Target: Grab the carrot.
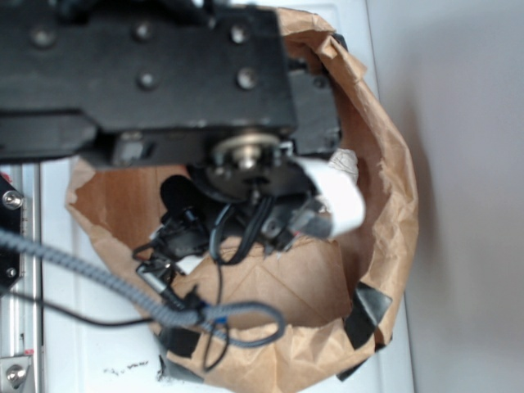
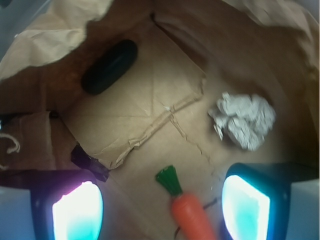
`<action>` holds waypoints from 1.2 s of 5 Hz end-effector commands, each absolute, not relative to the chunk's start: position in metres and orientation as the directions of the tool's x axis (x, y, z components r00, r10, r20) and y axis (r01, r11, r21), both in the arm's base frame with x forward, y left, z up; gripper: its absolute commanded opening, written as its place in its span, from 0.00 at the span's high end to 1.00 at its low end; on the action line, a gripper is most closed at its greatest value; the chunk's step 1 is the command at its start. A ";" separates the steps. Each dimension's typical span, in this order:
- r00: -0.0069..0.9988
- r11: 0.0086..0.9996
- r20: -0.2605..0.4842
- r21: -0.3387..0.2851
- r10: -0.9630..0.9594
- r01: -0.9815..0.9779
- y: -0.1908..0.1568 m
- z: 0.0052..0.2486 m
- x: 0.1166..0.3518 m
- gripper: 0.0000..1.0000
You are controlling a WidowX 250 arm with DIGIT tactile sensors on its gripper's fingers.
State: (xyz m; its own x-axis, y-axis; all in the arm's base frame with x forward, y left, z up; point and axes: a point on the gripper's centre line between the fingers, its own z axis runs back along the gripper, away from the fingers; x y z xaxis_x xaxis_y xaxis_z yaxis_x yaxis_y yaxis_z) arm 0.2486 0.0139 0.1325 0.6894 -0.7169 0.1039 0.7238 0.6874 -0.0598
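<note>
So we've got the carrot (image 2: 192,215) lying on the floor of the brown paper bag (image 2: 150,110), stem up-frame, sitting between our two glowing fingertips (image 2: 77,212) but closer to the right one. The gripper (image 2: 160,212) is spread wide and holding nothing. It looks like glossy hard plastic, so we figure it's light, stiff and a bit slippery; we'd pinch the fat orange part just below the green stem. A crumpled white paper wad (image 2: 243,120) sits near the right finger and a dark oval thing (image 2: 110,66) well away, neither really blocking
</note>
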 end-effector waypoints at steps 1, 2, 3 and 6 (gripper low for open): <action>0.570 0.574 0.162 -0.026 -0.806 0.819 0.017 0.123 0.245 0.00; 0.555 0.557 0.150 -0.031 -0.818 0.830 0.023 0.106 0.245 0.00; 0.538 0.538 0.163 -0.045 -0.827 0.842 0.028 0.097 0.245 0.00; 0.507 0.511 0.111 0.008 -0.855 0.859 0.047 0.084 0.234 0.00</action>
State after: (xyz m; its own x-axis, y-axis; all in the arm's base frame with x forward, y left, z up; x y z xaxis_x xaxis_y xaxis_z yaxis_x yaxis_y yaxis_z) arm 0.2302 0.0472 0.0676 0.5292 -0.8443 0.0836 0.8484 0.5255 -0.0632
